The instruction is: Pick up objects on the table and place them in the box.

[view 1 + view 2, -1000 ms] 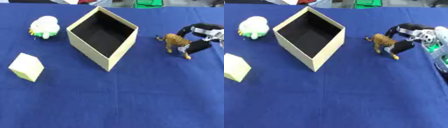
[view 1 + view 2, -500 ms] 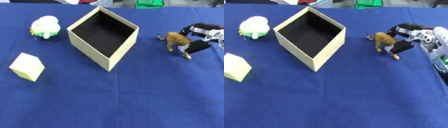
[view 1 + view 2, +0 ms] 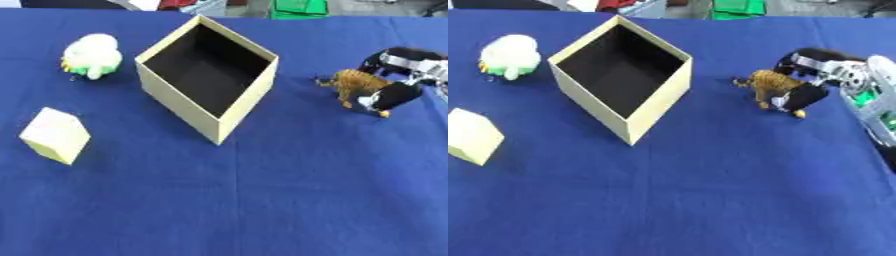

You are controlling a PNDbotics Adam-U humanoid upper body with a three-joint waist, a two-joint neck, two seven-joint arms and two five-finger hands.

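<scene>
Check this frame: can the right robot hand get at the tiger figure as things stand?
Probably yes. The right robot hand is already at the tiger figure, fingers curled on either side of its front end, and nothing stands between them. The open box sits clear to the left.

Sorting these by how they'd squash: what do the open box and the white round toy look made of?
The box looks like matte cream cardboard: thin flat walls, crisp edges. The white toy seems plush, with a fuzzy soft outline, though that stays uncertain.
</scene>
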